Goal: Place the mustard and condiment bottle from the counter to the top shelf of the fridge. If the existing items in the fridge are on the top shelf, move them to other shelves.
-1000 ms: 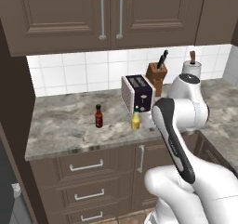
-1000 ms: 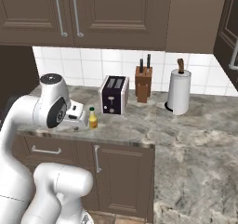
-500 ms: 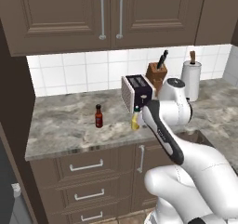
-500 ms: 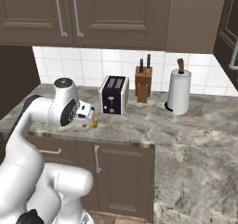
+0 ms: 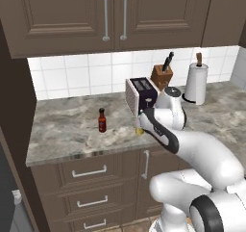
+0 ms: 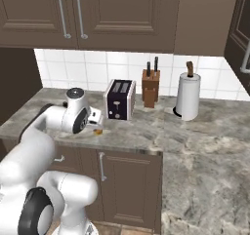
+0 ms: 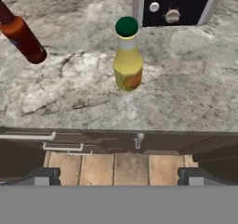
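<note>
**A:** Status?

**B:** Lined up on the mustard (image 7: 128, 60). It stands upright on the counter (image 7: 186, 88), near the front edge, just in front of the toaster (image 7: 179, 4). The condiment bottle (image 7: 21, 37) is on the same counter, off to one side and well apart from the mustard.

**A:** Risks?

**B:** Main one: the bottle is slim and tall with a narrow neck. If one finger lands before the other, I'd expect it to tip, and the edge is close, so it could roll off onto the floor. Second: the toaster sits right behind it. Overshoot forward and I'd likely shove the bottle into the toaster or clip the toaster myself. Third: closing on the neck instead of the body could let it swing or slip in transit.

**A:** Jaws?

**B:** My jaws (image 7: 116, 177) are spread wide, nothing between them, nothing touched. Both tips sit short of the counter edge, over the drawer fronts (image 7: 65, 146), with the mustard centred ahead of the gap.

**A:** Fridge?

**B:** Can't judge its shelves from here.
</note>
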